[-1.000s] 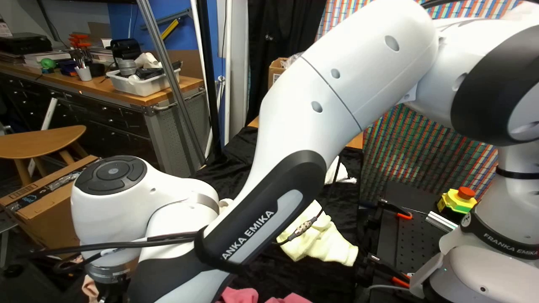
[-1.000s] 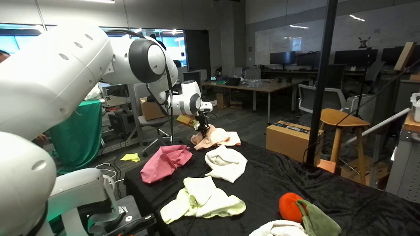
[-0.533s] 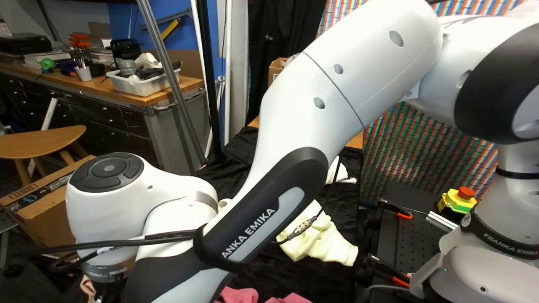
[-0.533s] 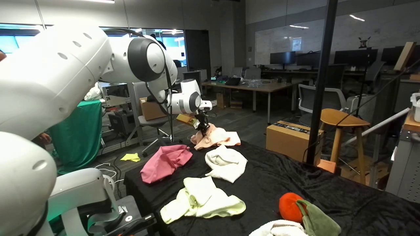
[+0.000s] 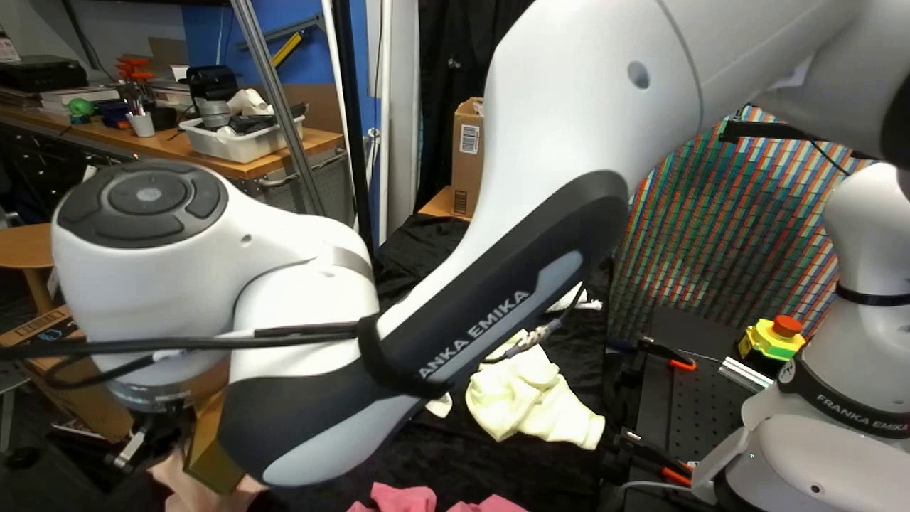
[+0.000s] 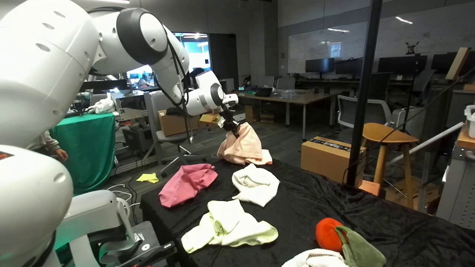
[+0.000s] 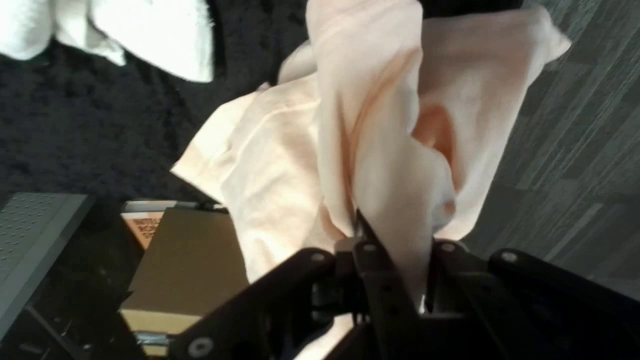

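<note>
Claw [image 7: 406,245] pinched on a bunched fold of peach cloth [image 6: 243,146], held at the far edge of the surface [image 6: 297,211] in an exterior view; lower part seems to rest there. Risk, judged: only a fold looks gripped, so drag below could slip it loose; release here might spill it onto the floor [image 7: 575,170]
</note>
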Tool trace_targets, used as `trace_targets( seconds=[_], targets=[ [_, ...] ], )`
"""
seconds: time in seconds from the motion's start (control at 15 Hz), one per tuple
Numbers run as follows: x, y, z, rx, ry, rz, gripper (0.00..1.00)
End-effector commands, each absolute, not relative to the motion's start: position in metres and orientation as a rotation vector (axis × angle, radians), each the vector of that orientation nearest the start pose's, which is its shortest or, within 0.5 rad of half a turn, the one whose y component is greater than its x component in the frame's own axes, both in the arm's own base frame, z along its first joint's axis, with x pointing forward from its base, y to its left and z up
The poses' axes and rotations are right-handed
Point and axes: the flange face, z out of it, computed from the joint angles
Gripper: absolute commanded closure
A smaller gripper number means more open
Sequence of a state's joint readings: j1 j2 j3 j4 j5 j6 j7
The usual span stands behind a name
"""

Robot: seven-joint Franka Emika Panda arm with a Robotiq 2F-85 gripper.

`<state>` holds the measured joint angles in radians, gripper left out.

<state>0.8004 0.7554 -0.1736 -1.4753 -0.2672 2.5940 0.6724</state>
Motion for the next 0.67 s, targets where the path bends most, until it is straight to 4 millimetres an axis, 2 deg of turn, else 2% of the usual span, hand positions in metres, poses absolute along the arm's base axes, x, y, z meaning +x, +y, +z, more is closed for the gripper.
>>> trace_targets(
  seconds=[0.0,0.33,0.6],
  targets=[
    [0.572,0.413,0.329,-3.115,-0.176,-0.839,0.91],
    [0.56,0.331,0.377,-3.204,0.053,-0.895,0.91],
    [0.548,0.251,0.405,-3.212,0.361,-0.919,0.91]
  ],
)
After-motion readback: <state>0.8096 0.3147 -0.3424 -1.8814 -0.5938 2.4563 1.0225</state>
